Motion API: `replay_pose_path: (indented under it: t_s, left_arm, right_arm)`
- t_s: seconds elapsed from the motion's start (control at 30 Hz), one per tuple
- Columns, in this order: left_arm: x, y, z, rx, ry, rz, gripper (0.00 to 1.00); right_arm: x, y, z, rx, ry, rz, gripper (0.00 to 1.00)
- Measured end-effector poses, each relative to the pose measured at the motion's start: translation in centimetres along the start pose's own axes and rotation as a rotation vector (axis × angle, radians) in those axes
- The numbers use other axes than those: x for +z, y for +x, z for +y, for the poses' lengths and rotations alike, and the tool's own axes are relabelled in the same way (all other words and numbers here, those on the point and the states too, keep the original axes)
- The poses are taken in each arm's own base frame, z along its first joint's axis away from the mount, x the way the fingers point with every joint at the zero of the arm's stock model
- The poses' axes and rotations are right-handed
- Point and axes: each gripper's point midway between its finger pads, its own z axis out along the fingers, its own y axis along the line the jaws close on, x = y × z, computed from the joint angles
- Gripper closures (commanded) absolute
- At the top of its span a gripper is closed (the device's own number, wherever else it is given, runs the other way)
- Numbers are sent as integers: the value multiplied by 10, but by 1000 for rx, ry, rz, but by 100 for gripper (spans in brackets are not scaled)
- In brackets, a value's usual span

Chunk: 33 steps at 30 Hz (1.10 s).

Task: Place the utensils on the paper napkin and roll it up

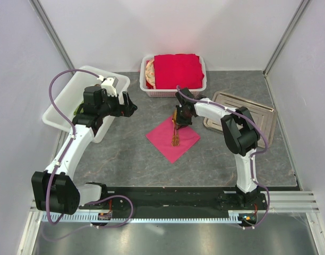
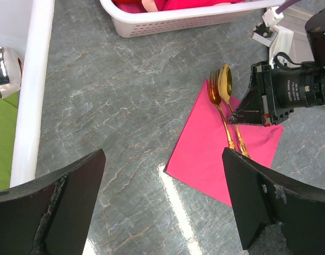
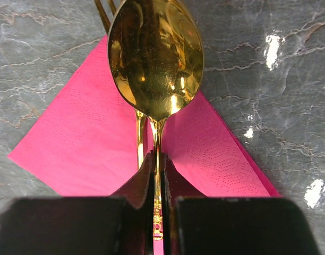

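The magenta-pink paper napkin (image 1: 170, 142) lies flat as a diamond mid-table; it also shows in the left wrist view (image 2: 205, 159) and the right wrist view (image 3: 83, 143). A gold fork (image 2: 215, 98) lies on it, its tines over the far corner. My right gripper (image 1: 179, 118) (image 3: 156, 159) is shut on the handle of a gold spoon (image 3: 154, 53), right beside the fork (image 3: 139, 133) and low over the napkin. The spoon's bowl (image 2: 225, 82) points away. My left gripper (image 1: 131, 106) (image 2: 163, 156) is open and empty, above bare table left of the napkin.
A white basket (image 1: 173, 94) at the back holds a thick stack of red napkins (image 1: 178, 71). A white bin (image 1: 59, 109) at the left holds a green bundle (image 2: 2, 138). A metal tray (image 1: 258, 109) lies at the right.
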Motion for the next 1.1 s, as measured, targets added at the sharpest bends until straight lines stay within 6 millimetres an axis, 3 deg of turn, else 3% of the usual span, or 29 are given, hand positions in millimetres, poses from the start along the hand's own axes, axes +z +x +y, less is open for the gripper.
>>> replay_pose_path:
  t_s: [0.43,0.77,0.93,1.1]
  left_arm:
    - [2,2,1,-2,-1,6,0]
    - [2,2,0,1,6,7,0]
    - [-3,5,-6,59,43,20,0]
    - [-20,12,-26,201,174,44,0]
  right_arm:
    - [3,1,1,5,-3,10,80]
    - [-1,-5,7,-2,-21,-1,75]
    - [-11,-19,17,-44,-62,-23,74]
    - [-30,-36,16,-110,-118,-52,74]
